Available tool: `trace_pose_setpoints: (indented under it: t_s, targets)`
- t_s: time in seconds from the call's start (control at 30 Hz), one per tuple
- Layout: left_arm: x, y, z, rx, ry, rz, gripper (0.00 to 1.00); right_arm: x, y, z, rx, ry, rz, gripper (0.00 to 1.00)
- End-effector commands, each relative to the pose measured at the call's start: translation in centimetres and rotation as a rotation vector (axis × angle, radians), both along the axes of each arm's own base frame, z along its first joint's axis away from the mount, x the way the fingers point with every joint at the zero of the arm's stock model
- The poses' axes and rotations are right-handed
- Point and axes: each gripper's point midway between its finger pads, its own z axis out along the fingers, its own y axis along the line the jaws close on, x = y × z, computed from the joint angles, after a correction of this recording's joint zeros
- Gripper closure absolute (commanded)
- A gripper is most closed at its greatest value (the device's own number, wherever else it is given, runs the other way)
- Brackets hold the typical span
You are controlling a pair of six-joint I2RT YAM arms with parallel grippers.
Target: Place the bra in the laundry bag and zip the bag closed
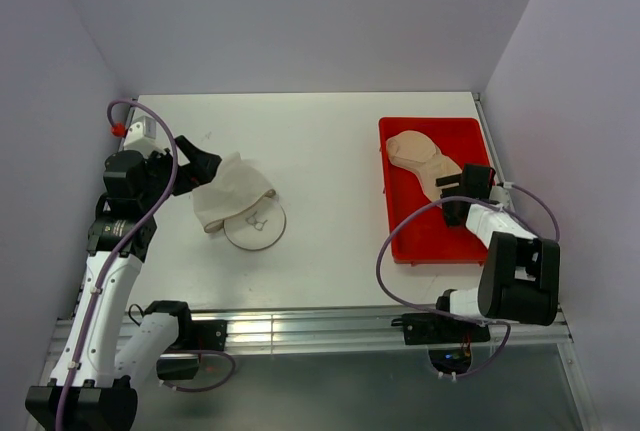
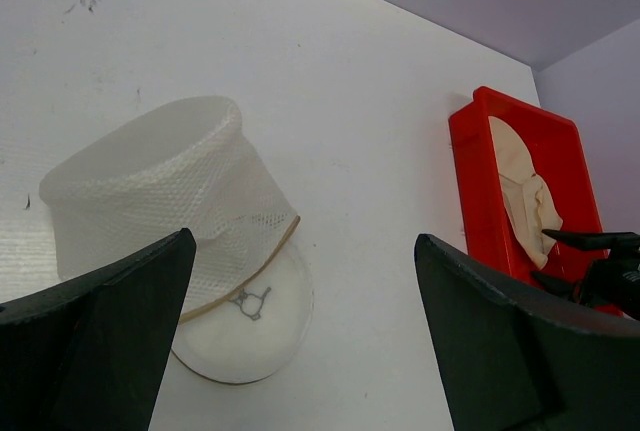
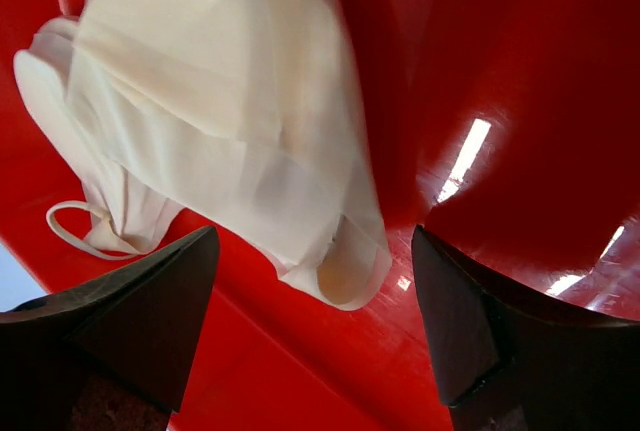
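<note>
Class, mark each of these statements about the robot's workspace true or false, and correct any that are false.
1. The bra lies in the red tray. True.
2. The laundry bag sits in the tray beside the bra. False: it lies on the white table, well to the left of the tray.
3. The right gripper has its jaws shut on the bra. False: its jaws are open on either side of the bra, which still lies in the tray.
4. The left gripper has its jaws open close to the laundry bag. True.
</note>
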Motion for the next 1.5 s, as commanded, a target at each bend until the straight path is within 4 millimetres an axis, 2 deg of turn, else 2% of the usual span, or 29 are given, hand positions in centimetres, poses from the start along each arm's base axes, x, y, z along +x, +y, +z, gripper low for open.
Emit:
trace_pose_setpoints:
  t_s: [0.0,0.17,0.27,0.37,0.53,0.67,0.7,0.77,0.8,0.87,0.9,0.97,1.0,1.03,1.1,1.13,1.17,1.23,1.27,1.33,1.37,1.4,1.43,1.47]
  targets:
    - [0.3,-0.3,1.0,-0.021,-0.044,-0.012,0.01,0.8,-0.1,0.1,0.027,-0.044,-0.026,0.16]
    - [0.3,-0.3,1.0,-0.021,-0.042,-0.015,0.01,0.6,-0.1,-0.7,0.038,-0.033,-0.037,0.19]
    - [0.3,-0.3,0.9,-0.022,-0.039,-0.013,0.01,1.4,-0.3,-0.8,0.043,-0.063,-0.046,0.25]
    - [0.4,-0.3,0.8,-0.023,-0.036,-0.016,0.01,2.0,-0.3,-1.2,0.058,-0.078,-0.048,0.34]
    - [0.6,-0.3,0.5,-0.022,-0.030,-0.013,0.01,2.3,-0.7,-1.2,0.044,-0.089,-0.066,0.57]
    - [0.6,-0.3,0.4,-0.021,-0.025,-0.011,0.01,2.4,-1.6,-0.3,-0.010,-0.101,-0.075,0.72]
    - [0.7,-0.3,0.4,-0.023,-0.025,-0.011,0.01,2.6,-1.8,0.4,-0.022,-0.110,-0.077,0.78]
    - [0.8,-0.3,0.2,-0.022,-0.018,-0.009,0.01,2.4,-2.3,1.2,-0.058,-0.109,-0.077,0.84]
    - [0.8,-0.3,0.1,-0.022,-0.015,-0.009,0.01,2.8,-2.5,2.7,-0.075,-0.138,-0.078,0.88]
    - [0.8,-0.2,0.1,-0.021,-0.017,-0.008,0.01,2.5,-2.9,3.7,-0.112,-0.136,-0.077,0.91]
    - [0.9,-0.2,0.0,-0.020,-0.012,-0.005,0.01,3.0,-3.2,5.7,-0.133,-0.183,-0.078,0.95]
    - [0.9,-0.2,0.0,-0.018,-0.011,-0.004,0.01,2.3,-3.6,6.9,-0.171,-0.175,-0.083,0.97]
    - [1.0,-0.1,-0.1,-0.018,-0.007,-0.002,0.01,2.6,-3.9,9.2,-0.192,-0.222,-0.086,0.99]
    - [1.0,-0.1,-0.1,-0.017,-0.007,-0.001,0.01,2.2,-4.0,9.8,-0.211,-0.215,-0.083,1.00]
    - [1.0,-0.1,-0.2,-0.016,-0.005,0.002,0.01,2.4,-4.5,13.4,-0.252,-0.278,-0.091,1.00]
    - [1.1,0.0,-0.2,-0.015,-0.004,0.005,0.01,2.1,-4.5,14.2,-0.271,-0.270,-0.080,1.00]
    - [1.1,0.0,-0.2,-0.014,-0.004,0.005,0.01,2.4,-4.8,16.5,-0.293,-0.304,-0.086,1.00]
    - [1.1,0.0,-0.3,-0.013,-0.001,0.006,0.01,2.1,-4.5,18.7,-0.326,-0.317,-0.059,1.00]
    - [1.1,0.0,-0.3,-0.014,-0.001,0.003,0.01,2.4,-4.4,21.3,-0.349,-0.359,-0.057,1.00]
    - [1.2,-0.1,-0.5,-0.016,0.002,0.001,0.01,2.5,-3.2,23.3,-0.385,-0.373,-0.005,1.00]
    - [1.3,-0.1,-0.5,-0.016,0.004,0.001,0.01,2.8,-2.8,25.9,-0.406,-0.419,0.007,1.00]
    - [1.2,-0.1,-0.6,-0.014,0.008,0.002,0.01,2.7,-2.4,26.6,-0.436,-0.408,0.027,1.00]
    - [1.3,0.0,-0.6,-0.012,0.009,0.009,0.01,3.1,-0.7,27.7,-0.448,-0.426,0.075,1.00]
    - [1.3,0.1,-0.7,-0.011,0.011,0.012,0.01,3.6,0.1,30.1,-0.464,-0.463,0.095,1.00]
